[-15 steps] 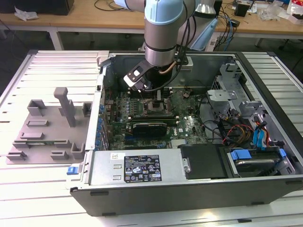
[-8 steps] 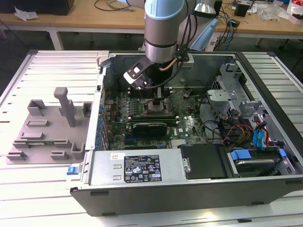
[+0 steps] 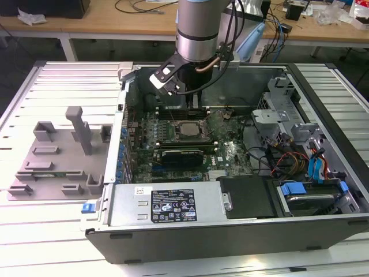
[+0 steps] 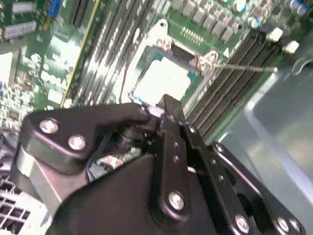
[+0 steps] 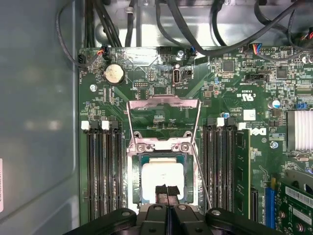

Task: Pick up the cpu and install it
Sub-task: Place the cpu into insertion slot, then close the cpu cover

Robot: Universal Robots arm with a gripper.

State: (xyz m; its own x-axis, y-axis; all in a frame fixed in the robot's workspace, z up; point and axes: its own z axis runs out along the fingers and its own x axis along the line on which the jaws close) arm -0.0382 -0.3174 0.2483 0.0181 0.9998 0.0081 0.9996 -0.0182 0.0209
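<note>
- Exterior view, from its left: grey tray sits outside the open computer case. No chip on it that I can make out.
- Mid-frame: arm reaches down into the case over the green board.
- Chip lies flat in its socket on the board, just below the arm's end.
- First wrist view: chip sits square in the socket, shiny top up. Metal bracket stands flipped open beyond it.
- Judgement: pick-up and placement look done; the bracket is not yet down, so clamping is left.
- Pincer: fingertips pressed together, gripping nothing.
- Tips sit over the chip's near edge; cannot tell whether they touch it.
- Second wrist view agrees: pincer closed, chip just past its tips.
</note>
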